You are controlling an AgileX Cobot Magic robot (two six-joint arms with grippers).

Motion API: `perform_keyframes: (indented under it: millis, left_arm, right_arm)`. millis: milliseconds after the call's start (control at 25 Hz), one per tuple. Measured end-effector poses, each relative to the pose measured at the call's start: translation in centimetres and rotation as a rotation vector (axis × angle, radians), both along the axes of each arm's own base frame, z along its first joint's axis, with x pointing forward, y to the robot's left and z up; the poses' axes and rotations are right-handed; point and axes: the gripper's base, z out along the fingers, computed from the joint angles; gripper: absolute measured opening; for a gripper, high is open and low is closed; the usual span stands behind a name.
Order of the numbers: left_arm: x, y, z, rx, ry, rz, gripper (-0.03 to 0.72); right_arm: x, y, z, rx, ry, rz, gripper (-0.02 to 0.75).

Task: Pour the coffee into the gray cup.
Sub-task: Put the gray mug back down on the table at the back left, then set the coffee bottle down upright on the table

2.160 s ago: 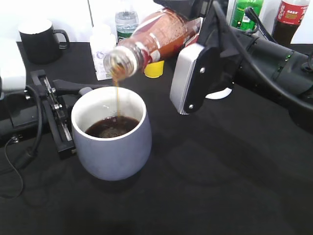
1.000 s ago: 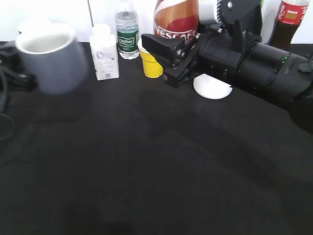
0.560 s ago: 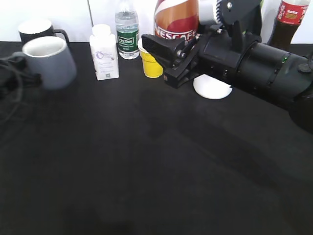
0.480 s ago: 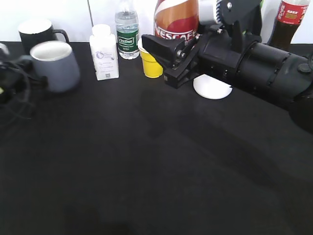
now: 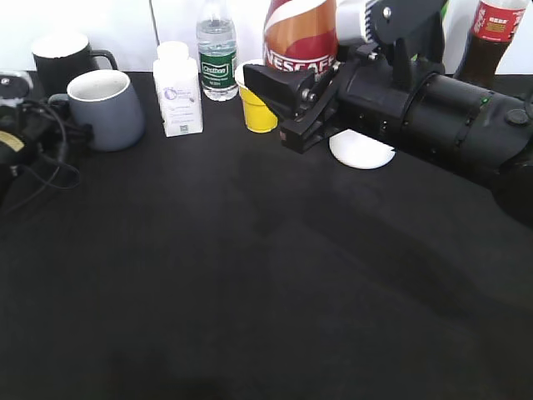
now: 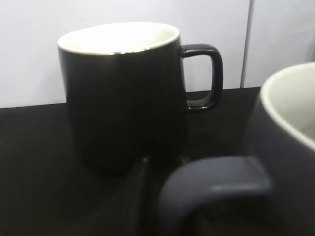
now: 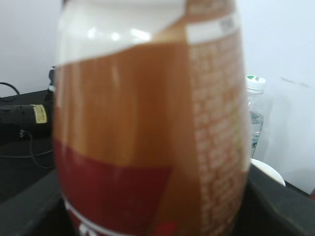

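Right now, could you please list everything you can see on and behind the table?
Gray cup: one, blue-gray, back left.
Black mug: one, behind the gray cup.
White bottle: one, back centre-left.
Water bottle: one, clear, green label, back.
Yellow cup: one, beside the coffee bottle.
Coffee bottle: one, brown-red label, upright.
White mug: one, standing on table.
Cola bottle: one, red label, back right.
Table: black.
Right end effector: at the coffee bottle.
Left end effector: at the gray cup's handle; grip unclear.

wall (image 5: 125, 17): plain white, seamed | table (image 5: 250, 292): black cloth | light: even
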Motion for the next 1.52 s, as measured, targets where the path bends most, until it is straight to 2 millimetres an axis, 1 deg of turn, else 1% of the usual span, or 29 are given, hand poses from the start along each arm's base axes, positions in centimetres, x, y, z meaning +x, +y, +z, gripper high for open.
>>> perform_keyframes:
  millis: [80, 200, 320, 440, 520, 560, 640, 720, 800, 880, 960, 1000, 1080, 1160, 1360, 1440, 1520]
  left_arm:
    - [-0.8, 0.1, -0.4, -0.007, -0.002, 0.004, 0.288]
    - [-2.7, 0.1, 0.0, -0.009, 0.013, 0.004, 0.312]
    - [-5.8, 0.3, 1.5, -0.007, 0.033, 0.004, 0.320]
    - [-9.0, -0.6, 3.5, -0.004, 0.038, -0.030, 0.320]
    - [-10.8, -0.9, 4.5, -0.003, 0.029, -0.045, 0.320]
    - [-11.5, -0.9, 4.9, -0.003, 0.028, -0.046, 0.320]
    - [-12.8, -0.8, 5.2, 0.004, 0.056, -0.048, 0.320]
    - [-13.5, -0.8, 5.5, 0.005, 0.063, -0.057, 0.320]
    - [-13.5, -0.8, 5.7, -0.001, 0.059, -0.058, 0.320]
    - [-13.6, -1.0, 5.9, -0.018, 0.058, -0.077, 0.320]
    - [-13.7, -1.5, 5.8, -0.022, 0.063, -0.129, 0.320]
    - [-13.7, -1.6, 5.8, -0.021, 0.066, -0.143, 0.320]
    - [-13.8, -1.7, 5.8, -0.012, 0.067, -0.163, 0.320]
    - [-13.8, -1.8, 5.7, -0.007, 0.071, -0.174, 0.320]
    - [-13.9, -2.0, 5.5, 0.009, 0.090, -0.195, 0.320]
    - [-13.9, -2.0, 5.5, 0.011, 0.090, -0.199, 0.320]
    - [-13.9, -2.0, 5.5, 0.012, 0.090, -0.202, 0.320]
  right_arm:
    - [0.0, 0.0, 0.0, 0.001, -0.001, 0.000, 0.533]
    - [0.0, 0.0, 0.0, 0.001, -0.001, 0.000, 0.533]
    - [0.1, -0.1, 0.1, 0.017, 0.011, -0.020, 0.533]
    - [0.8, -0.8, 0.3, 0.084, 0.051, -0.127, 0.533]
    - [1.2, -1.6, 0.8, 0.082, 0.026, -0.216, 0.533]
    - [1.5, -2.3, 1.1, 0.091, 0.027, -0.282, 0.533]
    - [2.4, -4.5, 1.7, 0.090, 0.019, -0.383, 0.533]
    - [3.9, -8.2, 2.1, 0.084, 0.021, -0.506, 0.533]
    - [5.2, -12.0, 1.6, 0.056, 0.064, -0.601, 0.533]
    - [5.9, -15.3, 1.3, 0.031, 0.085, -0.676, 0.533]
    - [6.2, -18.0, 1.3, 0.045, 0.092, -0.758, 0.533]
    - [6.4, -18.8, 1.0, 0.050, 0.098, -0.782, 0.533]
    - [7.1, -19.0, -0.3, 0.053, 0.108, -0.786, 0.533]
    - [8.1, -19.0, -2.3, 0.054, 0.118, -0.781, 0.533]
    - [12.7, -18.8, -6.6, 0.050, 0.144, -0.777, 0.533]
    - [14.0, -18.8, -8.5, 0.057, 0.140, -0.774, 0.533]
    - [14.7, -18.7, -10.8, 0.053, 0.158, -0.772, 0.533]
